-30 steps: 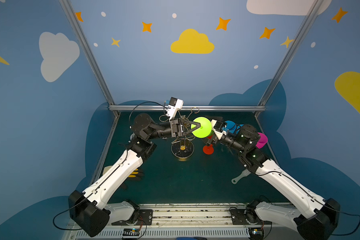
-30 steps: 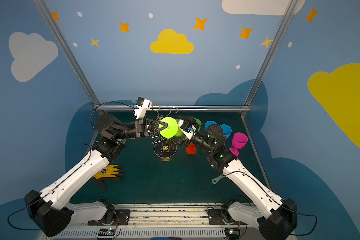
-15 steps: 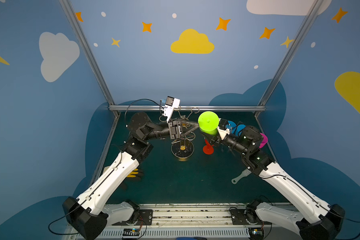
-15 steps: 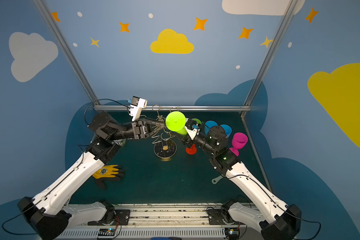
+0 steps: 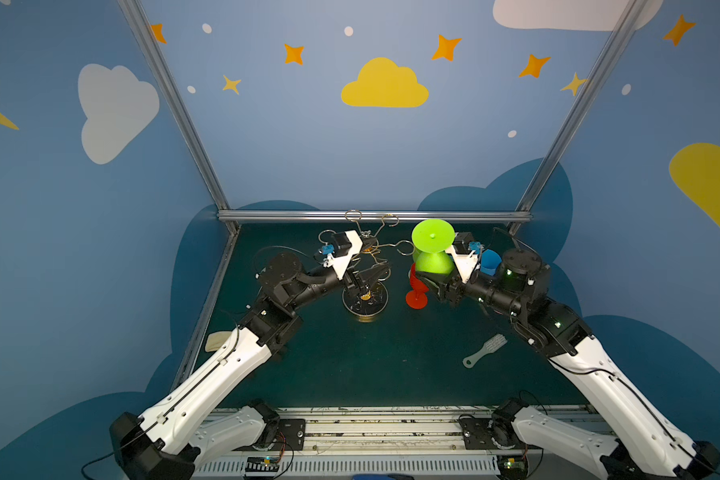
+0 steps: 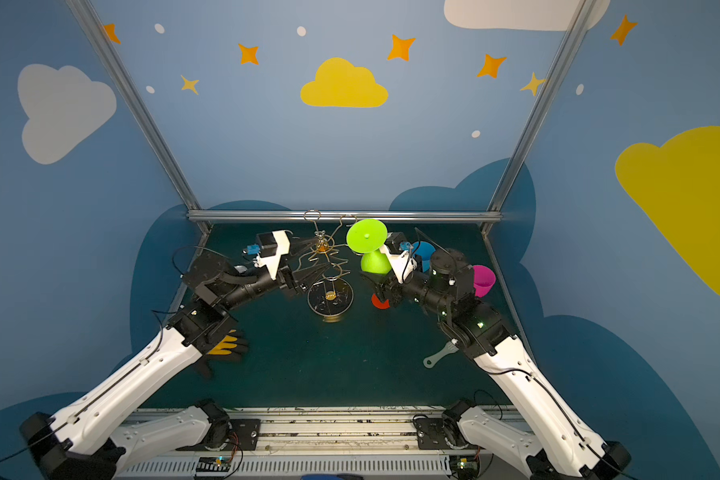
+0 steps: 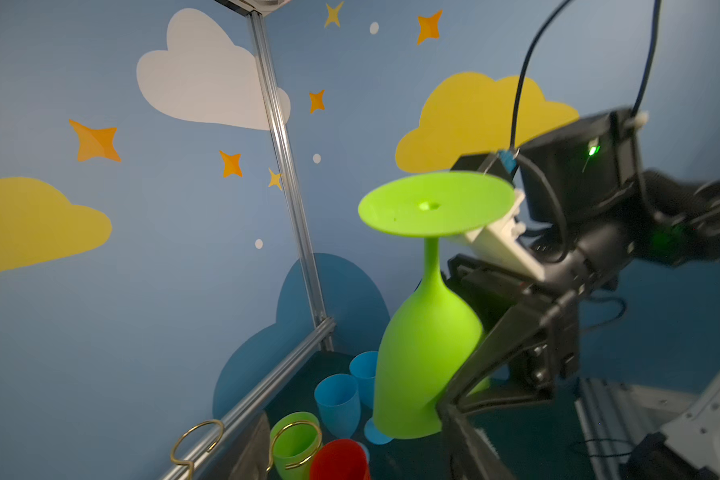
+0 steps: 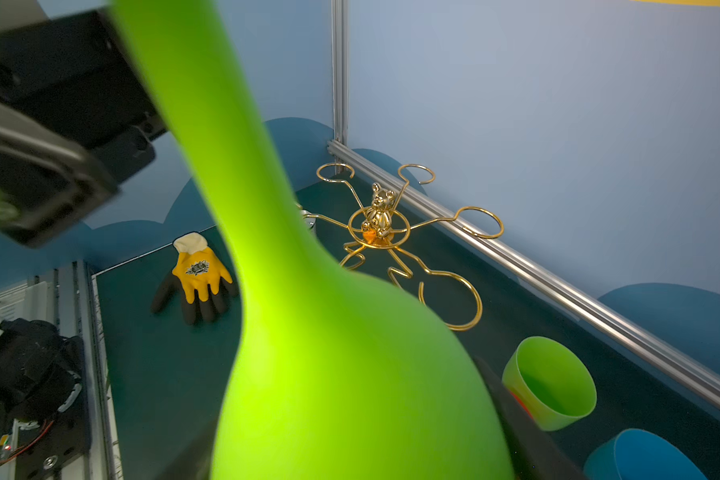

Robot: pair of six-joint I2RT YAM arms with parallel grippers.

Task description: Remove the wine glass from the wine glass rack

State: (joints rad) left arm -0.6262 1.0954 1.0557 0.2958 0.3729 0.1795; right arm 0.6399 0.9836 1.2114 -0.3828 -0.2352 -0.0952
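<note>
1. Step in hand, as judged: the lift-off looks done. The wine glass (image 5: 431, 249) hangs foot-up in the air, just beside the wine glass rack (image 8: 378, 226) and clear of its loops.
2. The right gripper (image 5: 427, 279) pinches the glass around its bowl. The left gripper (image 5: 371, 278) sits by the rack post with its jaws spread, holding nothing.
3. The next move likely calls for swinging the glass away, turning it upright and setting it on bare mat, clear of the red glass (image 5: 415, 291) right below it.
4. The glass is opaque, matte lime green. It has a flat disc foot with a centre dimple, a thin stem and a rounded bowl.
5. The rack is thin, glossy gold wire with open curled loops, a small bear figure at the hub and a round dark base. Every loop in view is empty.
</note>
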